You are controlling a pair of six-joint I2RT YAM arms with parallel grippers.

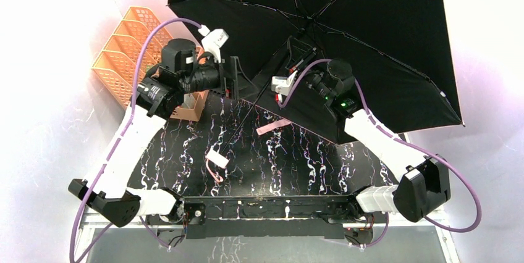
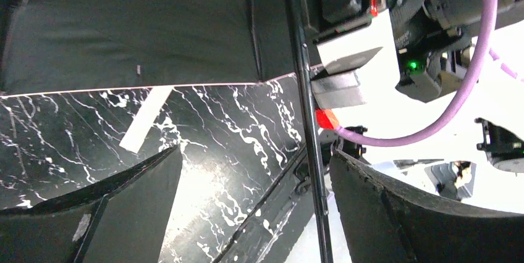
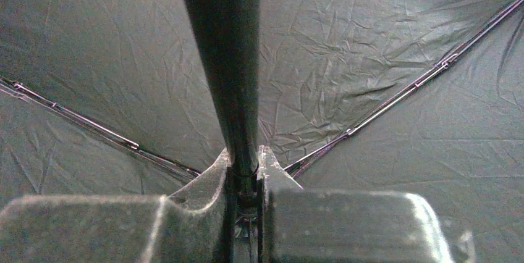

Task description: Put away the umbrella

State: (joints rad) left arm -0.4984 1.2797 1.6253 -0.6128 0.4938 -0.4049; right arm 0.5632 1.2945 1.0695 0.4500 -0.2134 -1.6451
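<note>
The umbrella (image 1: 371, 34) is open at the back right, its black inner side and ribs facing the top camera and its lower edge resting on the marbled mat. Its thin black shaft (image 1: 247, 112) slants down to the pale handle (image 1: 217, 158) with its pink loop. My right gripper (image 3: 245, 167) is shut on the shaft (image 3: 228, 59) near the ribs' hub, under the canopy (image 3: 383, 152). My left gripper (image 2: 256, 207) is open just short of the shaft (image 2: 312, 152). The shaft passes close to the right finger (image 2: 420, 213).
An orange mesh organiser (image 1: 126, 53) stands at the back left behind the left arm. A pale pink strap (image 1: 272, 126) lies on the black marbled mat (image 1: 309, 164) near the canopy edge. The right arm's wrist (image 2: 432, 41) fills the left wrist view's upper right.
</note>
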